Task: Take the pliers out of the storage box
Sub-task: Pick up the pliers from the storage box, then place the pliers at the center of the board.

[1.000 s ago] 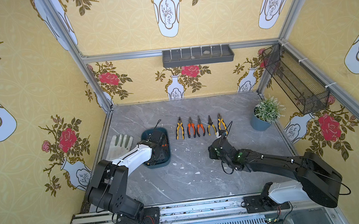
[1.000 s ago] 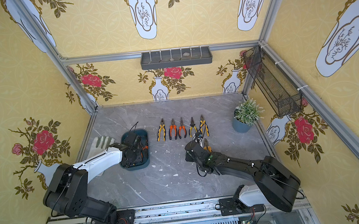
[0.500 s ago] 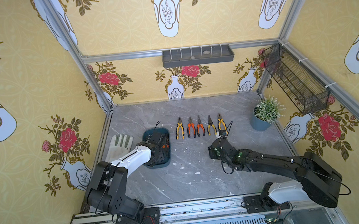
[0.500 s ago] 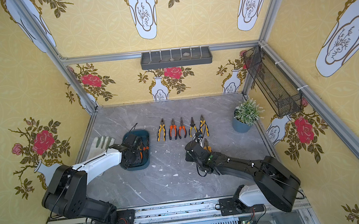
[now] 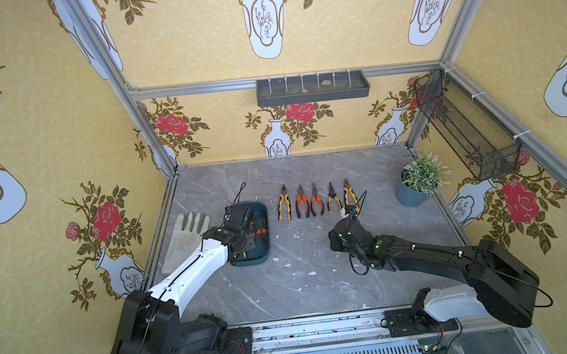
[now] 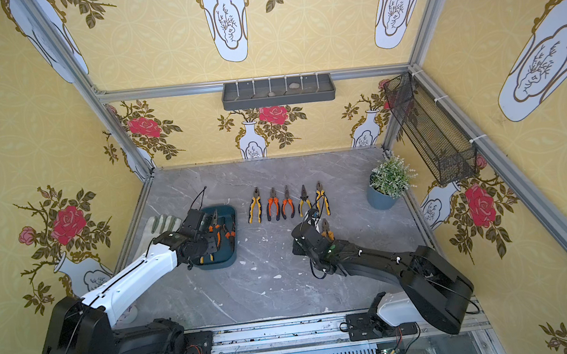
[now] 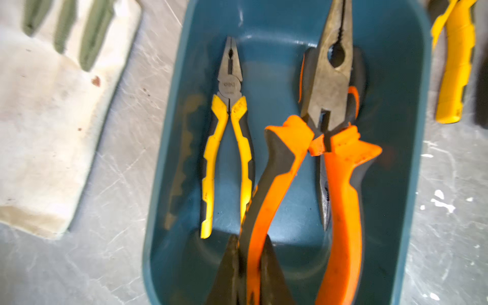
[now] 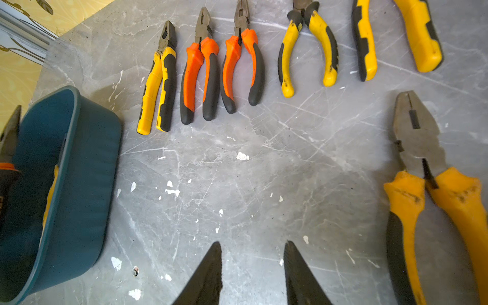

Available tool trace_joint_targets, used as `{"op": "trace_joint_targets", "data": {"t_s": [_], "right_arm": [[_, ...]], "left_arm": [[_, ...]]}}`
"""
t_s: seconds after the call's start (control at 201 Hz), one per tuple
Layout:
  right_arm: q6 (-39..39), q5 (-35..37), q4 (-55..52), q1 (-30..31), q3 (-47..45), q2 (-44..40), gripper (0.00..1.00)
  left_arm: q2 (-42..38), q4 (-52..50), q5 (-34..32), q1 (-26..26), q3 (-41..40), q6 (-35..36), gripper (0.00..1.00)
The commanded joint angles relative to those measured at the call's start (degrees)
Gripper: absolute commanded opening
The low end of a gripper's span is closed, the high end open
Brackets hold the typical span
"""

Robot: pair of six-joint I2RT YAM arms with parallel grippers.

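Change: since a second ago the jaws of the left gripper (image 7: 250,248) are found drawn together inside the storage box (image 7: 390,79); the right arm is seen where it was.
Left gripper: its fingers are pressed onto one handle of the orange pliers (image 7: 317,137), near that handle's end; the other handle is left free.
Right gripper (image 8: 253,274): held partly spread above the bare table (image 8: 237,184), with nothing between the fingers.
Orange pliers: placed inside the box, on the side toward the row. The long axis is laid along the box's long side, with the head pointed away from the gripper. They appear raised over a third pair (image 7: 324,200), of which a slim jaw tip and parts of the orange-and-black handles are shown beneath.
Yellow pliers (image 7: 229,88): laid flat on the box floor, on the side toward the glove (image 7: 52,118), roughly parallel to the orange ones.
Already out: five are lined up in a row (image 5: 314,194) just beside the box; a sixth pair (image 8: 422,184) is laid beyond that row, farther from the box.
Nearer arm: the left, already in the box; the right is kept well apart from it.
Coming move, as judged: a straight lift is called for, then a carry over the box wall toward the row. The free handle may swing open, and the third pair may be dragged along.
Look: dull grey worn heads, orange-and-black grips scuffed with dirt.
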Motion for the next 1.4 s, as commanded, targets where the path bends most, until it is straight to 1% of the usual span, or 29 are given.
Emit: {"op": "trace_joint_targets", "data": {"t_s": [0.0, 0.065, 0.274, 0.383, 0.438, 0.503, 0.578, 0.662, 0.747, 0.787, 0.827, 0.836, 0.861, 0.926, 0.986, 1.095, 1.19, 1.215, 1.25, 1.309, 1.399], "right_arm": [[-0.4, -0.9, 0.5, 0.0, 0.6, 0.8, 0.42], [-0.4, -1.3, 0.1, -0.1, 1.1, 1.5, 0.42], [0.4, 0.2, -1.8, -0.2, 1.7, 0.7, 0.42], [0.2, 0.6, -9.4, -0.1, 6.2, 1.0, 0.42], [0.7, 3.1, -15.1, 1.2, 9.6, 1.0, 0.42], [2.4, 8.0, -21.9, 3.6, 13.4, 0.5, 0.51], [4.0, 11.0, -25.8, 5.4, 15.7, -1.1, 0.67], [4.8, 10.4, -26.3, 5.6, 16.0, -3.8, 0.78], [4.6, 9.2, -25.0, 5.6, 16.1, -6.7, 0.86], [4.5, 8.9, -24.4, 5.8, 16.3, -8.1, 0.91], [4.5, 8.9, -23.6, 6.2, 16.4, -9.6, 1.00], [4.4, 8.9, -23.4, 6.4, 16.5, -9.8, 0.98], [4.3, 9.0, -22.6, 6.7, 16.6, -10.7, 0.97], [4.1, 9.0, -20.8, 7.7, 17.3, -12.0, 0.97], [3.3, 7.5, -19.0, 8.2, 18.5, -11.2, 0.97], [3.6, 3.8, -24.0, 8.3, 26.8, -4.0, 0.97], [6.9, 4.3, -31.4, 9.5, 35.6, 2.3, 0.98], [7.6, 4.6, -31.9, 10.1, 37.1, 3.1, 0.99], [8.1, 5.2, -31.0, 11.2, 37.9, 3.7, 0.99], [8.3, 5.3, -27.0, 12.3, 37.2, 3.6, 0.96], [11.5, 4.8, -23.1, 12.5, 35.4, 3.2, 0.89]], "left_arm": [[-3.7, 2.8, -2.6, -1.4, -2.5, 0.2, 0.00], [-5.9, 4.3, -4.2, -3.2, -4.2, -0.2, 0.00], [-9.9, 5.2, -14.1, -10.9, -5.5, -0.2, 0.00], [-13.6, 8.1, -19.2, -15.0, -7.1, 0.8, 0.00], [-15.7, 10.4, -20.2, -16.5, -8.6, 1.7, 0.00], [-18.9, 14.0, -20.5, -18.7, -10.3, 3.7, 0.00], [-22.1, 17.2, -22.3, -22.1, -12.4, 5.7, 0.00], [-23.5, 18.9, -23.3, -24.6, -13.4, 7.2, 0.00], [-23.2, 20.0, -23.4, -26.7, -13.8, 8.3, 0.00], [-22.8, 20.6, -23.5, -28.0, -13.9, 9.1, 0.00], [-22.4, 21.2, -23.8, -29.5, -14.0, 9.9, 0.00], [-22.3, 21.4, -24.1, -29.9, -14.0, 10.0, 0.00], [-21.9, 21.7, -24.7, -30.9, -14.0, 10.2, 0.00], [-20.7, 22.4, -26.4, -33.3, -13.9, 10.8, 0.00], [-19.4, 22.3, -28.1, -34.8, -13.3, 10.6, 0.00], [-16.7, 22.5, -32.3, -38.9, -11.8, 11.1, 0.00], [-13.2, 22.5, -38.0, -42.8, -9.9, 12.3, 0.00], [-12.2, 22.4, -39.5, -43.8, -9.4, 12.4, 0.00], [-10.6, 22.1, -41.1, -44.7, -8.6, 12.6, 0.00], [-8.0, 20.7, -43.7, -45.5, -7.0, 11.9, 0.00], [-5.6, 19.5, -45.5, -46.2, -5.2, 11.1, 0.00]]}}
